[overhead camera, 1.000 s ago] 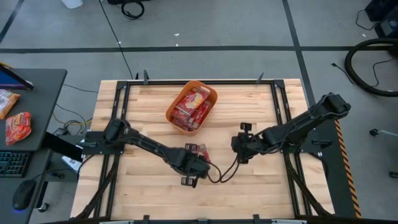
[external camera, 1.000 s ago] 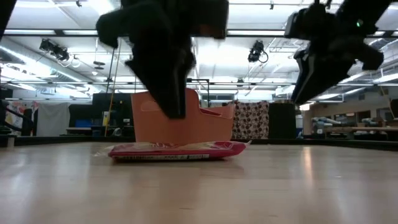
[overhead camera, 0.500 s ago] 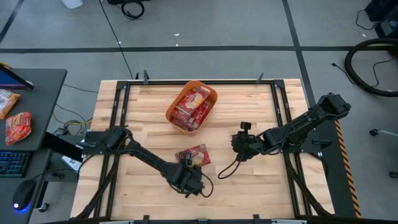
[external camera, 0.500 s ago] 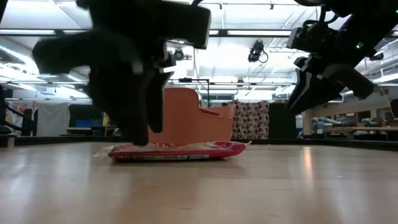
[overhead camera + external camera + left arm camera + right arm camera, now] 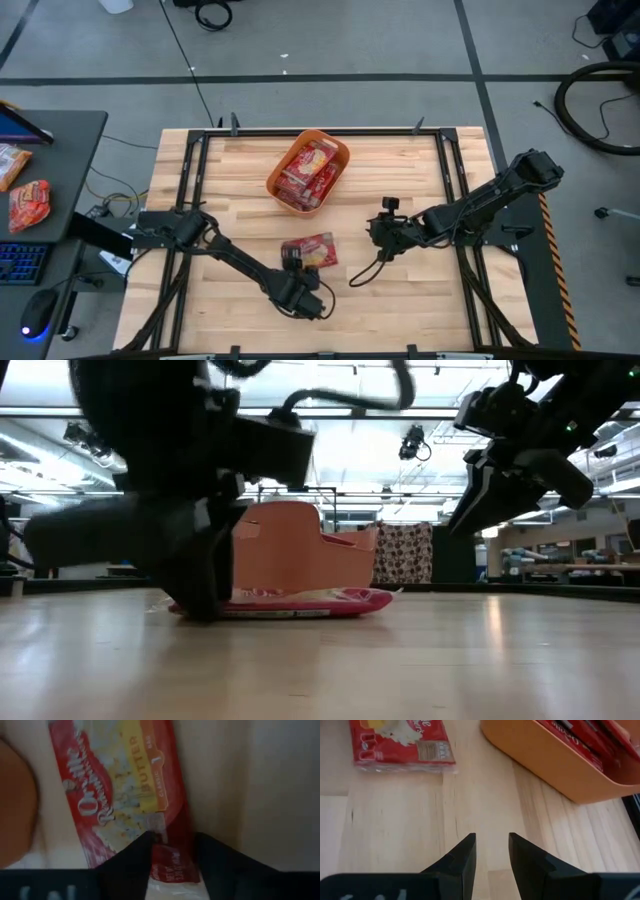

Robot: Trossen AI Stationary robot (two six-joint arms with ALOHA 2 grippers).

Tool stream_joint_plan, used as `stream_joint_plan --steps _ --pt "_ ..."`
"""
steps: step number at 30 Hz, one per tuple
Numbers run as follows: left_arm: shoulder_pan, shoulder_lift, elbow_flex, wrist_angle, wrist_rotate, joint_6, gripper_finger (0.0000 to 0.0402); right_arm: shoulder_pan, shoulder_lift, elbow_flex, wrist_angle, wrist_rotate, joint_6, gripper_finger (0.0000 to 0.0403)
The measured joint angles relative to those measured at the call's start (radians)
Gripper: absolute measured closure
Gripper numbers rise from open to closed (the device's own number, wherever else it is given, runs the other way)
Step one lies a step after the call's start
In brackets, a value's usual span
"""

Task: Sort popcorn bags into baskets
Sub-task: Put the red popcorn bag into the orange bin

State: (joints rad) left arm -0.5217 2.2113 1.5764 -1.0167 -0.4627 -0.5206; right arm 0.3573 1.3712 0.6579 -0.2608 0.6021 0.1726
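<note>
One red popcorn bag with a cream-yellow panel [image 5: 311, 249] lies flat on the wood, near the table's middle. The orange tub [image 5: 338, 152] stands beyond it toward the far edge, with several red bags inside. My left gripper [image 5: 296, 268] is down at the table at the bag's near-left end [image 5: 205, 605]. It is open, and its fingers stand on either side of the bag's red end strip [image 5: 172, 862]. My right gripper [image 5: 384, 226] is open and hovers above the table to the right of the bag [image 5: 400, 742]. The tub [image 5: 555, 770] lies ahead of it. My left gripper comes at the bag's near end [image 5: 172, 862] steeply from above, one finger on each side of the red end strip. The bag lies flat on the table. Whether the fingers touch it, I cannot tell.
A black cable [image 5: 362, 272] loops over the wood between the two grippers. Black frame rails [image 5: 452, 170] run along the table's edges. A dark desk to the left carries two more red packets [image 5: 28, 203] and a keyboard. Bare wood lies to the right of the bag.
My left gripper has shifted only a little across the table. It has come down to the table and turned, so its fingers now point at the bag's near end. The bag has stayed in place.
</note>
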Motion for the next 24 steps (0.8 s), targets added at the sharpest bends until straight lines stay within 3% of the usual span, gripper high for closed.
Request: stream_joint_plan --steps 8,16,24 --pt "0.006 0.007 0.002 -0.034 -0.021 0.012 0.0386 0.005 0.000 0.000 0.001 -0.001 0.011 0.0282" --pt "0.044 -0.042 0.072 -0.128 0.011 0.050 0.0396 0.024 -0.014 0.000 -0.029 0.000 0.021 0.0282" --pt "0.102 -0.134 0.265 -0.186 -0.142 0.147 0.0399 0.052 -0.101 0.000 -0.126 0.079 0.076 0.0282"
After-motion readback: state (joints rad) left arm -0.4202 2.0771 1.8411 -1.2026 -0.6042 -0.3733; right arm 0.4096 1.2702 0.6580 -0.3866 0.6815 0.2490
